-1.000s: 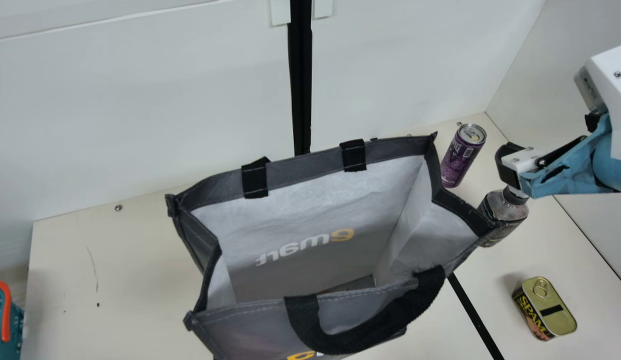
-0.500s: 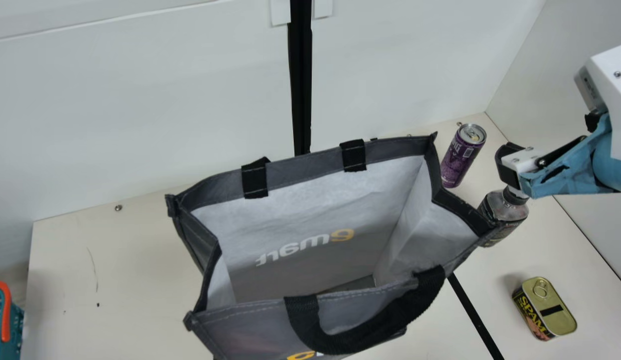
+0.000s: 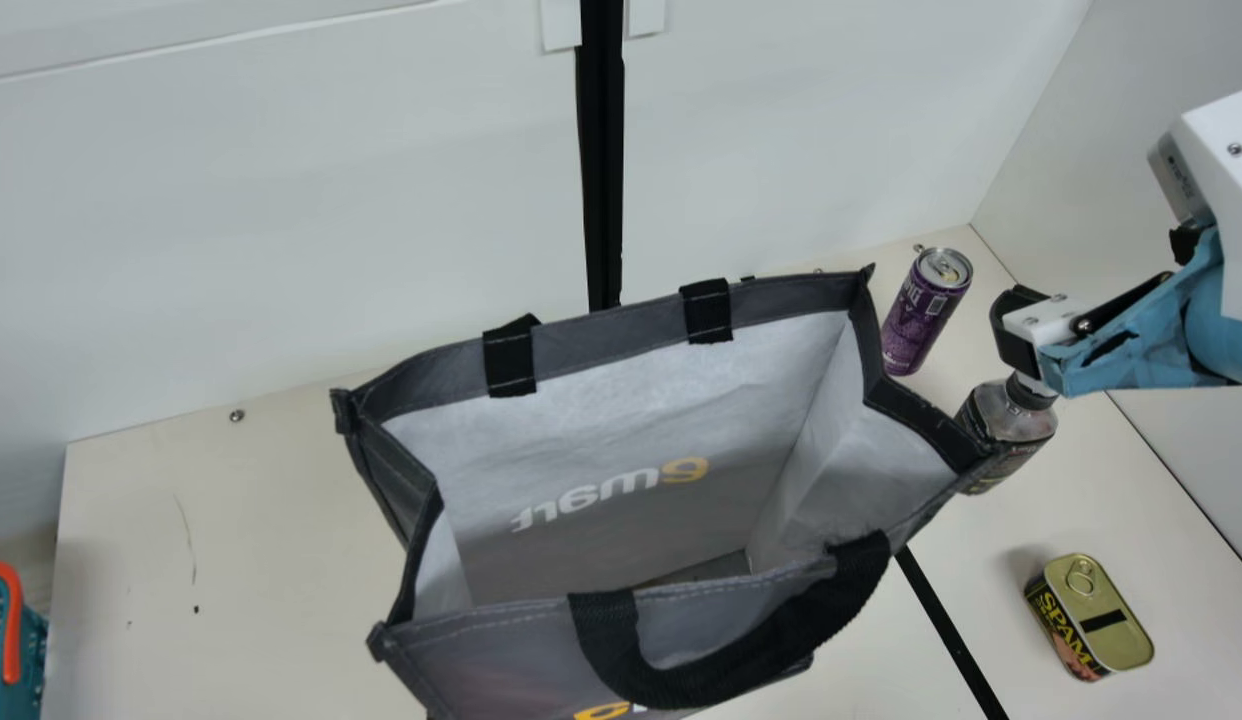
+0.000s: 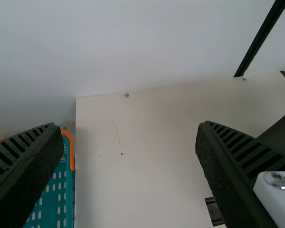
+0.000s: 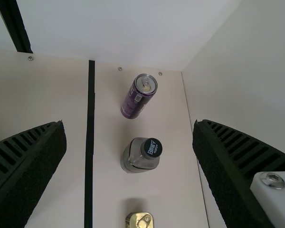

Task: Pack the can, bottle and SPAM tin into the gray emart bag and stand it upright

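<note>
Walls (image 3: 281, 220) of plain white rose behind the surface (image 3: 281, 560) and along its right side, and a black strip (image 3: 601, 150) ran down the back one. At the far left we saw a teal basket (image 3: 26, 640) with an orange handle. A black line (image 3: 951, 640) crossed the surface between the bag (image 3: 621, 400) and the tin (image 3: 1098, 617). From the neck camera, one corner of the bag covered part of the bottle (image 3: 1011, 425), and our right claw (image 3: 1033, 345) hid some of its cap.

The bag stood with its mouth up and agape, gray outside and white within, one black handle drooping over the near panel. To its right, apart from one another, were the goods: the purple can (image 3: 919, 315) upright at the back, silver top showing; the bottle upright next, see-through at the shoulders, dark-labeled and black-capped; and the SPAM tin nearest, gold lid and ring pull facing up.

We had the left claw (image 4: 128, 128) spread wide, gripping nothing. The right claw (image 5: 128, 126) was likewise spread wide and held nothing.
</note>
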`<state>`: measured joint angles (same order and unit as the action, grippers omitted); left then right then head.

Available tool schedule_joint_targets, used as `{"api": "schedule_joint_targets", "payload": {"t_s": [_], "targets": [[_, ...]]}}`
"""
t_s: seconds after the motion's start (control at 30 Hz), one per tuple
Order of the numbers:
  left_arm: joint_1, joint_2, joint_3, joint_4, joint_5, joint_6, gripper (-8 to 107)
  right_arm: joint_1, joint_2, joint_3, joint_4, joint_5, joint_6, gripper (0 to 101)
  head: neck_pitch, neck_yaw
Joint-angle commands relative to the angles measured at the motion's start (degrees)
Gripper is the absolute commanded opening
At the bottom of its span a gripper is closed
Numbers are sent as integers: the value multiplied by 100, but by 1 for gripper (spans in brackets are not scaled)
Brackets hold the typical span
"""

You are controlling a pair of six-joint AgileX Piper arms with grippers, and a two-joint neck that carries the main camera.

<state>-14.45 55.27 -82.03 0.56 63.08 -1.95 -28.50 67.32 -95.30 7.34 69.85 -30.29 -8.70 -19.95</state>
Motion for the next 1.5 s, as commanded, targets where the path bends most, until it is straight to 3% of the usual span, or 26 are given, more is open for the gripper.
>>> {"api": "schedule_joint_targets", "payload": {"t_s": [0.0,0.9,1.47], "targets": [[-223,76,-77,133,-12,-136,90,0,0,0,0,0,0,95,-130,-5],[-3045,1257,-1495,2132,-69,-1923,90,0,0,0,0,0,0,95,-130,-5],[-4517,2231,-2645,3013,-107,-2267,90,0,0,0,0,0,0,95,-130,-5]]}}
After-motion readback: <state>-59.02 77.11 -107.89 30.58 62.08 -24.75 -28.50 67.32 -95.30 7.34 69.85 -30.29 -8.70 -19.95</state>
